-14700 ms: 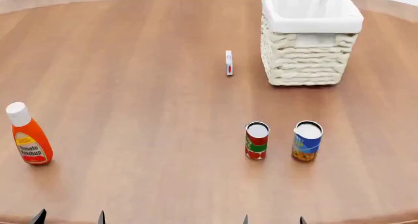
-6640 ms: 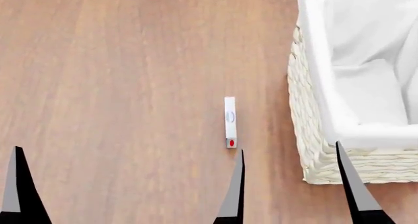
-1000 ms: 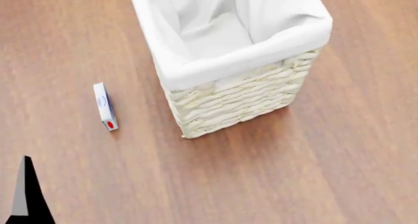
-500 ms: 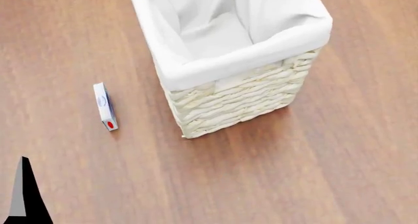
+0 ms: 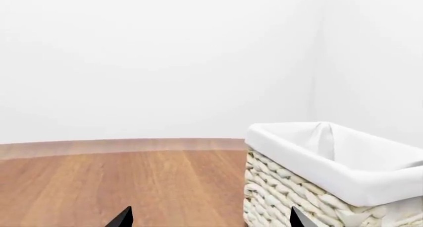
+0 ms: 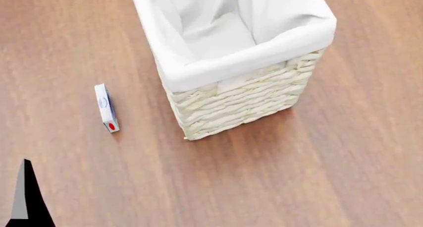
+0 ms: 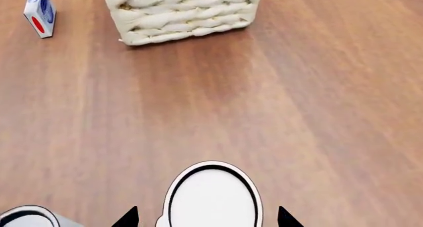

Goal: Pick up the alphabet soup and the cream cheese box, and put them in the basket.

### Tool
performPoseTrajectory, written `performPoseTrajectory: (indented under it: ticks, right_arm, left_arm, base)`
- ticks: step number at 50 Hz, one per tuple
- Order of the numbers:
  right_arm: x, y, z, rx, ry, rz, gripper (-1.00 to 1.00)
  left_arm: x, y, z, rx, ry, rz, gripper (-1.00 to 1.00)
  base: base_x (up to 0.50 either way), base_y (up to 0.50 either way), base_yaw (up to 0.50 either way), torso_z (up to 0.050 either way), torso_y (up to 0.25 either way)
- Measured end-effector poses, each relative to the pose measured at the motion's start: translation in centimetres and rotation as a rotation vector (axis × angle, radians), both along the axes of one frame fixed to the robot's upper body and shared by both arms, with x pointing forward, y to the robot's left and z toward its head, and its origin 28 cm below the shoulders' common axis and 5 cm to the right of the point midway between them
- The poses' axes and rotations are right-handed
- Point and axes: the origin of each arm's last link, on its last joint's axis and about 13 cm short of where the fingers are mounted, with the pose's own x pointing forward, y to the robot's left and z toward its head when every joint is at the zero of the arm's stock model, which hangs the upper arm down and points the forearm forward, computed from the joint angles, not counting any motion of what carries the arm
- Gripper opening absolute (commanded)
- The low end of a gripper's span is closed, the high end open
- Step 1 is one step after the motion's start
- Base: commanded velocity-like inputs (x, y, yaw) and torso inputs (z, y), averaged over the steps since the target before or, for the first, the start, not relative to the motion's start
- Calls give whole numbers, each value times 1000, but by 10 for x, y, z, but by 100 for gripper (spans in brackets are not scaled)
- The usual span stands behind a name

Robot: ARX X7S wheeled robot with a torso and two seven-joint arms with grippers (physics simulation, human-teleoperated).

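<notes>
risk: my right end effector (image 7: 206,221) hangs wide around a can top (image 7: 211,196), label unseen; a second can (image 7: 26,216) beside it could get bumped or mistaken for the soup. left end effector (image 5: 208,218) wide, empty. count: one basket (image 6: 238,95), one cream cheese box (image 6: 106,108) on desk (image 6: 343,162) beside it, two cans.

Basket (image 6: 238,95) on table (image 6: 343,162), cream cheese box (image 6: 106,108) beside it

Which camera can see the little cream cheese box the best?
The head view shows the cream cheese box best: the whole carton stands on edge on the table, apart from the basket. The right wrist view catches it only at its edge, smaller and partly cut off. The left wrist view does not show it at all.
</notes>
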Motion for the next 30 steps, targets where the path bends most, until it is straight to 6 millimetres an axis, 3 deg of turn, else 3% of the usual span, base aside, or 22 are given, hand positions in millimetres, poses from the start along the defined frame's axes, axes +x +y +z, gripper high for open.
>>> performPoseTrajectory:
  ticks: [30]
  right_arm:
    - [9,-3,-17,-11,23,-1,100]
  left_arm:
    - [1,-1,1,13,0,11,100]
  base:
    - [0,0,0,0,0]
